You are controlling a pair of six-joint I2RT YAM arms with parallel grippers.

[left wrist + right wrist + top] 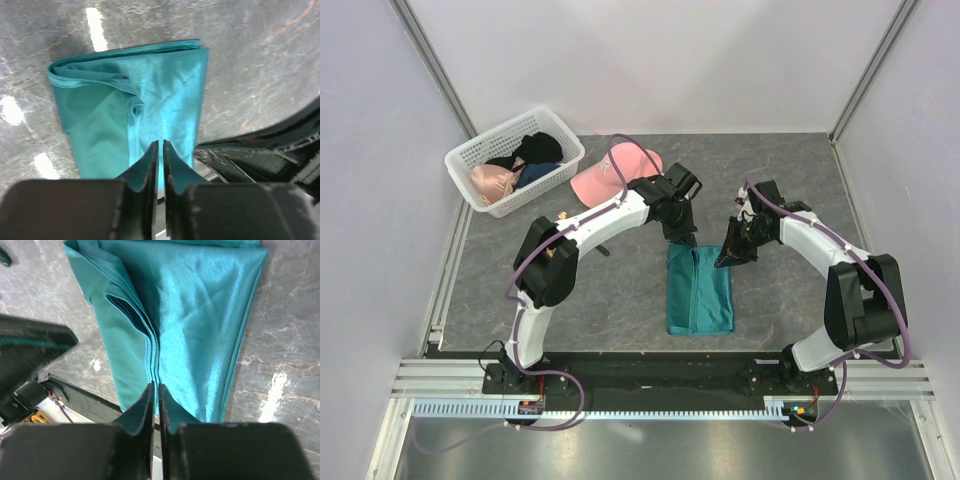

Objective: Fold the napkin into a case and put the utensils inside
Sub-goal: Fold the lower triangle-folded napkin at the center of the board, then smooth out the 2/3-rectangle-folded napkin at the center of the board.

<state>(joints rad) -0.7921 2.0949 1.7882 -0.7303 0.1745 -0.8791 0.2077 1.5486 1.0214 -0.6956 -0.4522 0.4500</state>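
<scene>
Both arms arch inward, with the left tool point(160, 143) and right tool point(155, 386) angled down at the napkin's point(700, 295) far edge. Each tool's fingers stand nearly together; whether they pinch cloth cannot be told. The napkin lies folded in layers on the bench point(610, 295).

- Upper left of the top view: a white basket point(480, 150) and a pink cap point(605, 180) just beside it block that corner.
- Centre: the left gripper point(684, 240) and right gripper point(730, 256) hang over the napkin's point(700, 295) top edge, with a narrow gap between them.
- Upper right: bare mat point(790, 165) is open; walls close three sides.
</scene>
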